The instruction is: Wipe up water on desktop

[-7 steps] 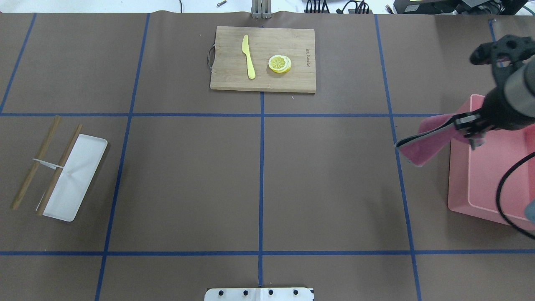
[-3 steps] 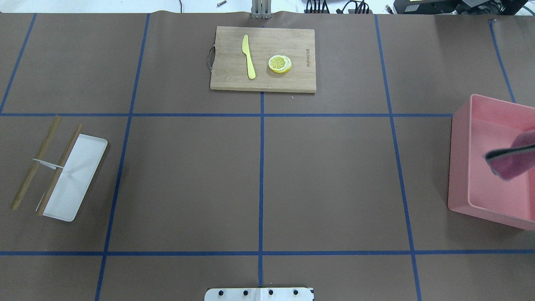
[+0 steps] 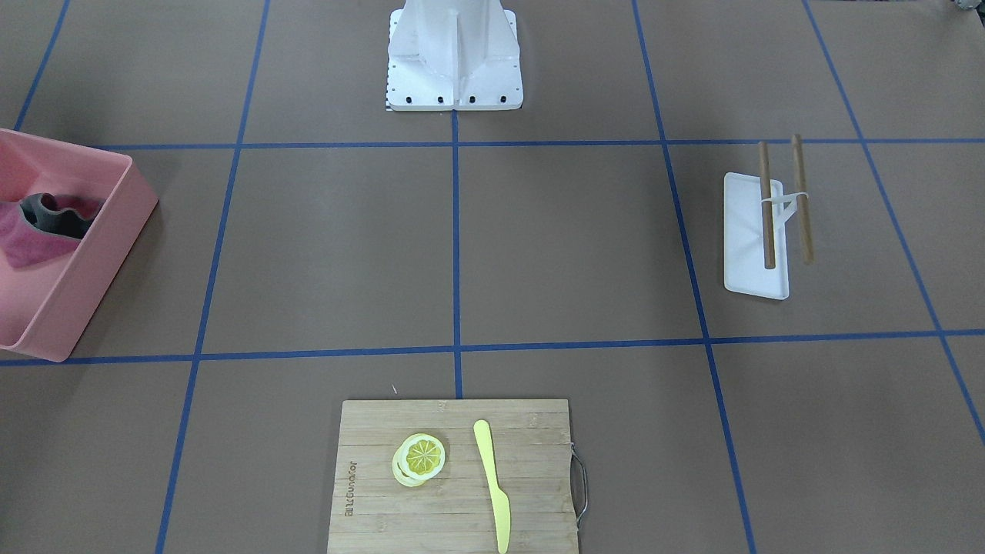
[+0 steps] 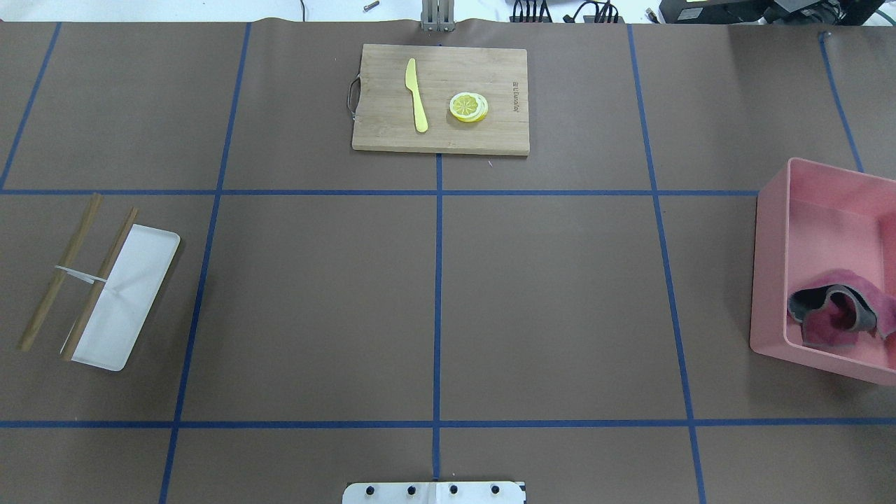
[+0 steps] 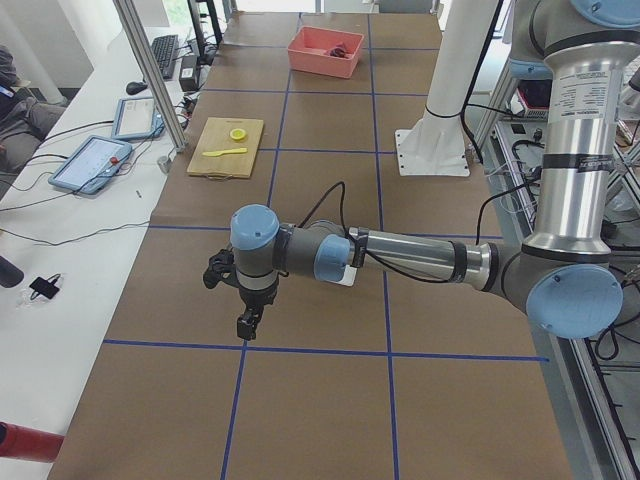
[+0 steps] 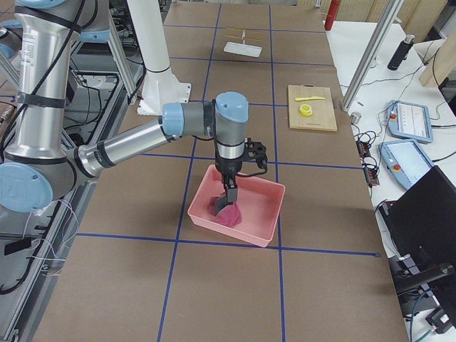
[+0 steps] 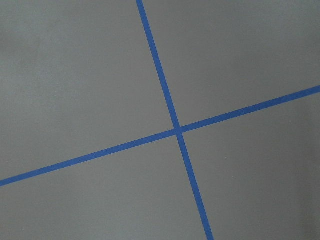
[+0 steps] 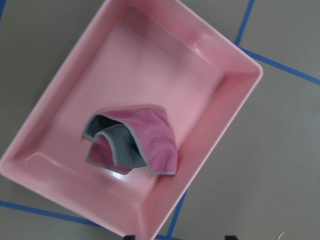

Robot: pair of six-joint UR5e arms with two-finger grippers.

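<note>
The brown desktop [image 4: 560,301] with blue tape lines shows no water that I can make out. A pink and grey cloth [image 4: 836,315] lies crumpled in the pink bin [image 4: 770,280] at the right edge, held by nothing. It also shows in the right wrist view [image 8: 132,142]. My right gripper [image 6: 229,191] hangs well above the cloth. Its fingertips [image 8: 131,237] peek in wide apart at the bottom of the wrist view, so it is open and empty. My left gripper [image 5: 246,325] hovers over a tape crossing far to the left. I cannot tell if it is open.
A bamboo cutting board [image 4: 441,98] with a yellow knife [image 4: 416,94] and lemon slices [image 4: 468,106] sits at the far middle. A white tray [image 4: 122,297] with two chopsticks lies at the left. The robot's white base [image 3: 454,58] stands at the near edge.
My right arm carried the cloth to the right, out of the overhead view and over the bin. The cloth was let go and now lies in the bin.
</note>
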